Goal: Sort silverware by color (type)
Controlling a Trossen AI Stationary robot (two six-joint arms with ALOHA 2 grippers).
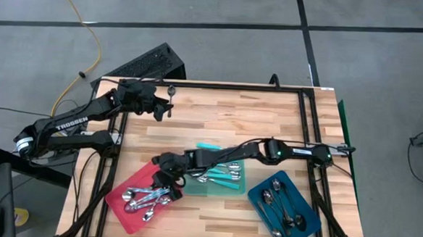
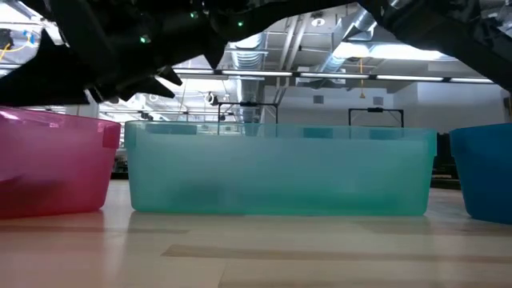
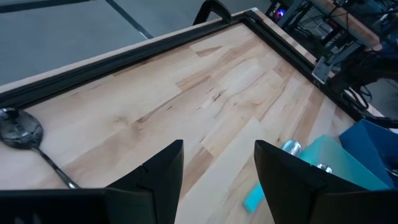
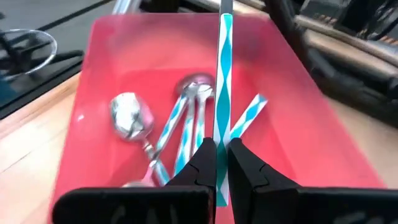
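Note:
My right gripper (image 1: 165,178) reaches across the table over the red tray (image 1: 137,181) and is shut on a spoon with a turquoise-and-white striped handle (image 4: 224,68). Its bowl is out of view. Several spoons with shiny bowls (image 4: 132,117) lie in the red tray. Turquoise-handled spoons (image 1: 223,178) lie in the teal tray (image 1: 193,191), dark ones (image 1: 278,203) in the blue tray (image 1: 306,203). My left gripper (image 3: 219,155) hangs open over the table's far left. A dark spoon (image 3: 22,132) lies on the wood beside it, and a turquoise-handled piece (image 1: 208,145) lies mid-table. My right gripper pinches the striped handle (image 4: 222,127) between its two fingers. The handle runs along the fingers and sticks out past their tips. The fingers come slanting down from the table's right side. The spoon is held above the red tray's floor.
The three trays stand in a row near the table's front edge: red at the left, teal (image 2: 280,172) in the middle, blue at the right. A black frame rail (image 1: 306,116) runs along the table's right and far sides. Bare wood (image 3: 205,93) lies in front of my left gripper.

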